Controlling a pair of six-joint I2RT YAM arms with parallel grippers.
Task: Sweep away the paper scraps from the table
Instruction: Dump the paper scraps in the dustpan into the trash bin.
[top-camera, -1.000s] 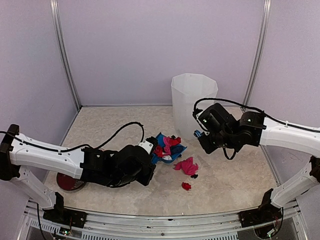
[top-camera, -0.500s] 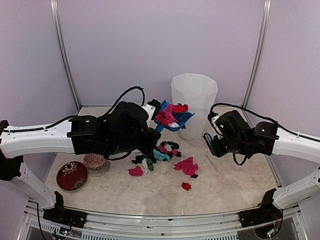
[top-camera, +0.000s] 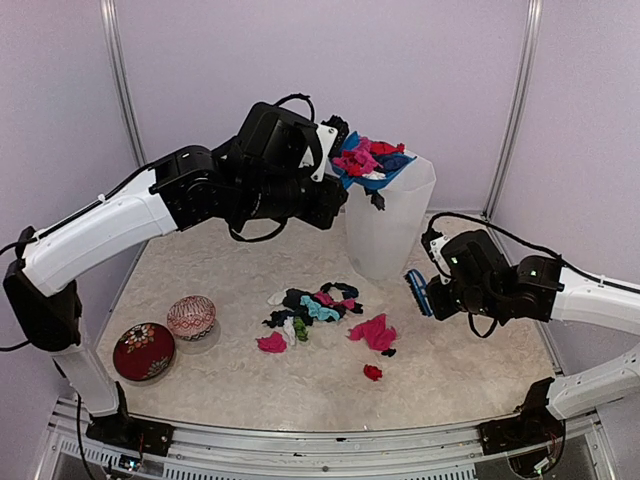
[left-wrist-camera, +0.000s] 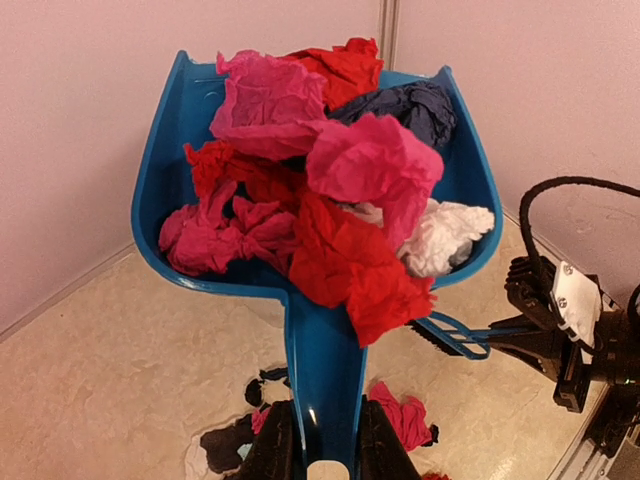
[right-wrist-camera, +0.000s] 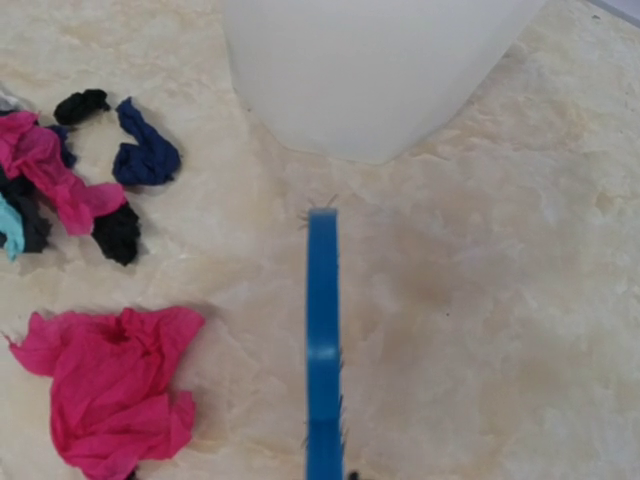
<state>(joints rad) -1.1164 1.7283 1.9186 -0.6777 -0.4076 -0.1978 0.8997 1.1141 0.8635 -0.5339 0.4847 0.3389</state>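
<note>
Left gripper (left-wrist-camera: 322, 440) is pinching the dustpan (left-wrist-camera: 152, 210) handle and holds it high at the rim of the bin (top-camera: 390, 235). The pan is heaped with scraps (left-wrist-camera: 330, 200): pink, red, dark blue and one white. Other scraps lie loose on the table (top-camera: 460, 370) in front of the bin, with a big pink one and a small red one apart to the right. Right gripper (top-camera: 437, 290) is clamped on the brush (right-wrist-camera: 322, 330), low over the table, right of the pile and near the bin's base. A red round item (top-camera: 143, 350) and a pink one (top-camera: 191, 317) sit at far left.
</note>
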